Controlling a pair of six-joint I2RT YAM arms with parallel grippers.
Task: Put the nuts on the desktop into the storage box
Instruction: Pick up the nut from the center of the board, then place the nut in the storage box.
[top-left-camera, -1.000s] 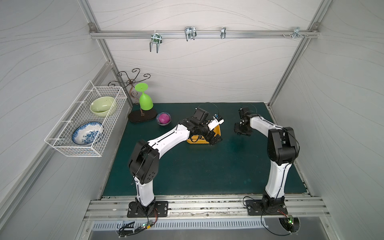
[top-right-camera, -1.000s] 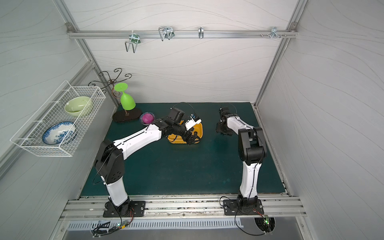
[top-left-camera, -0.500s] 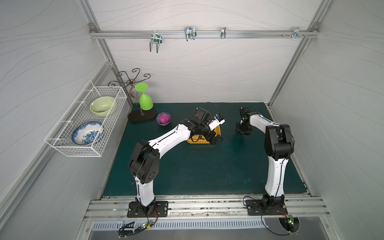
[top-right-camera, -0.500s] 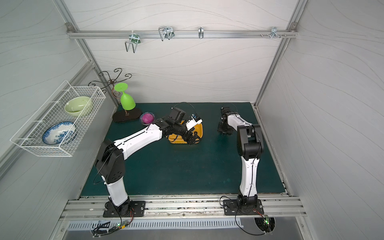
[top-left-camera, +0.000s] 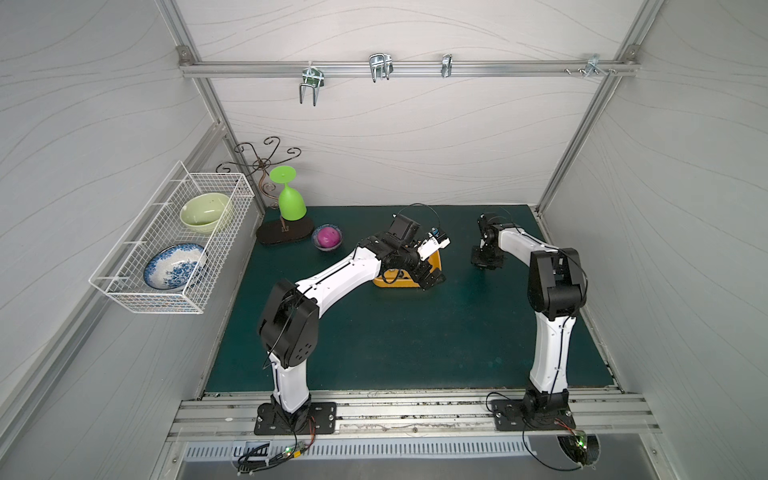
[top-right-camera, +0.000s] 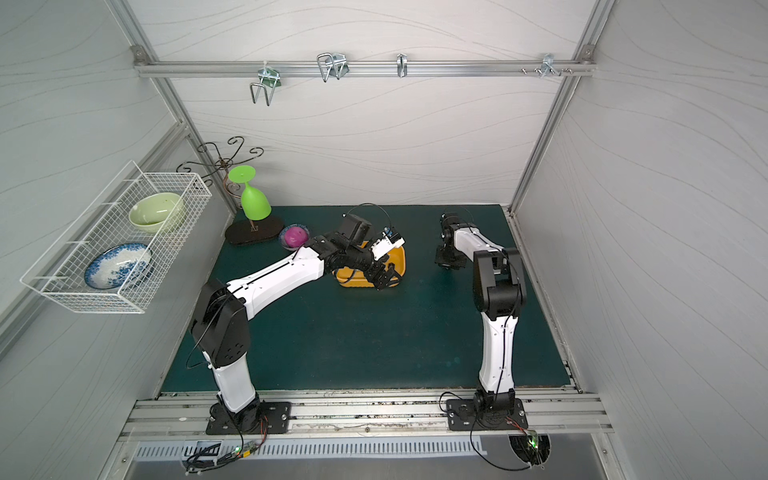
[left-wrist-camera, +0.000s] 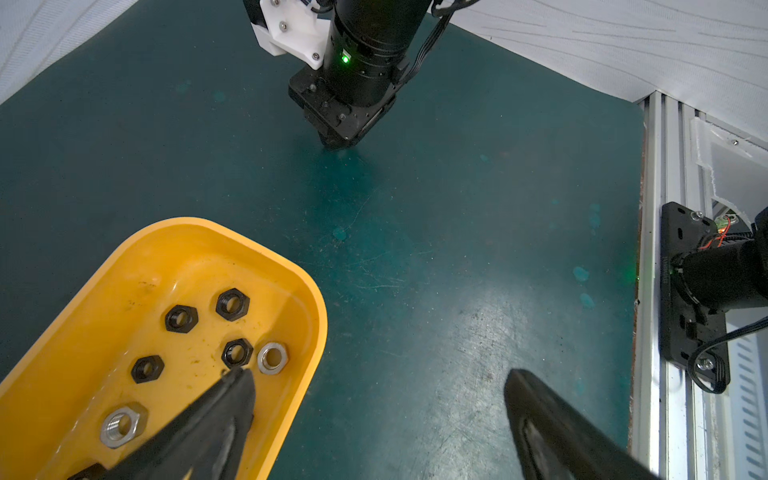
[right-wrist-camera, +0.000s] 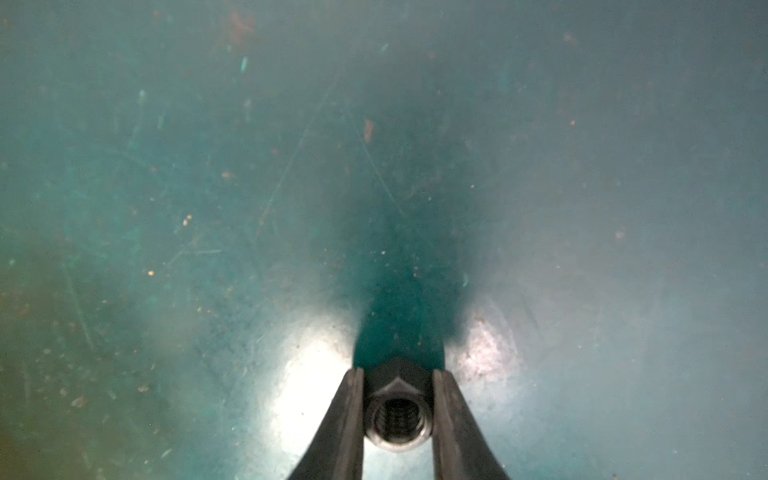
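Right gripper (right-wrist-camera: 398, 374) fingers (right-wrist-camera: 345, 415) have just narrowed onto a nut (right-wrist-camera: 397, 390) on the tabletop (right-wrist-camera: 166, 166), grasping it, ready for lifting. Left gripper (left-wrist-camera: 378, 374) fingers spread wide at the storage box (left-wrist-camera: 124, 257).

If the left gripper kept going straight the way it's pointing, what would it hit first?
Probably the bare green mat beside the yellow box, though one finger could clip its rim; depth is unclear.

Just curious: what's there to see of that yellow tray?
The storage box is a shallow yellow-orange tray, seemingly glossy plastic, with rounded corners and a raised rim. It lies flat on the green desktop, holding at least six nuts: four black, two silver. The open left pincer hangs over its rim.
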